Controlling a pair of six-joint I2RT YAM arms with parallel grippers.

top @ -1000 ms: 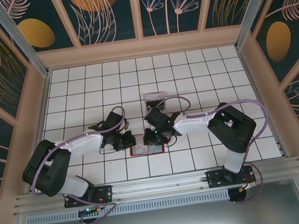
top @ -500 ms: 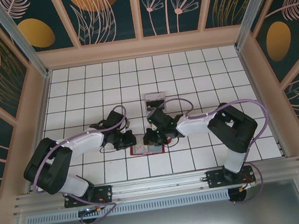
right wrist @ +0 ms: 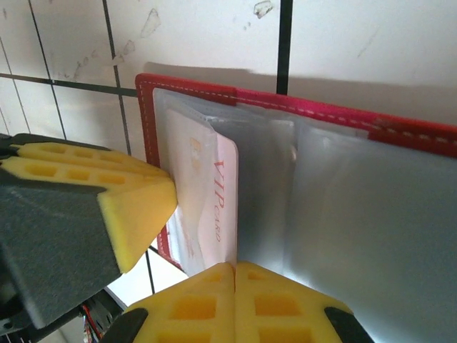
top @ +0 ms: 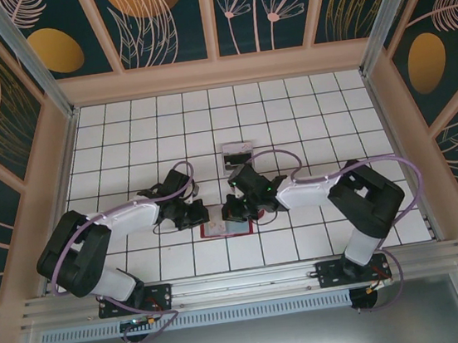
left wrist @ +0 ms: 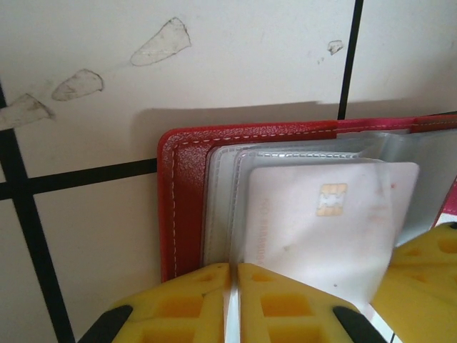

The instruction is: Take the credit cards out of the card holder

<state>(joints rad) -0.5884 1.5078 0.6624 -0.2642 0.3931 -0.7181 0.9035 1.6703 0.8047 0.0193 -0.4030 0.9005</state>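
Observation:
The card holder (top: 225, 228) lies open on the tiled table, a red wallet (left wrist: 182, 207) with clear pockets (right wrist: 371, 214). A pale credit card (left wrist: 314, 229) with a gold chip sits in a pocket; in the right wrist view this credit card (right wrist: 207, 193) reads "VIP card". My left gripper (left wrist: 233, 266) is slightly open at the edge of a clear pocket at the holder's left side. My right gripper (right wrist: 235, 266) is shut, with the card's edge running into the seam between its fingers. In the top view the left gripper (top: 202, 218) and the right gripper (top: 234, 214) meet over the holder.
A small clear tray (top: 237, 152) with something grey in it stands two tiles behind the holder. The left gripper's yellow finger (right wrist: 107, 204) sits close to the right gripper's left side. Raised walls (top: 65, 200) ring the white tiled table.
My right gripper has closed its fingers at the card's edge, and the right arm's elbow has swung a little to the right. The left gripper has stayed slightly open in place.

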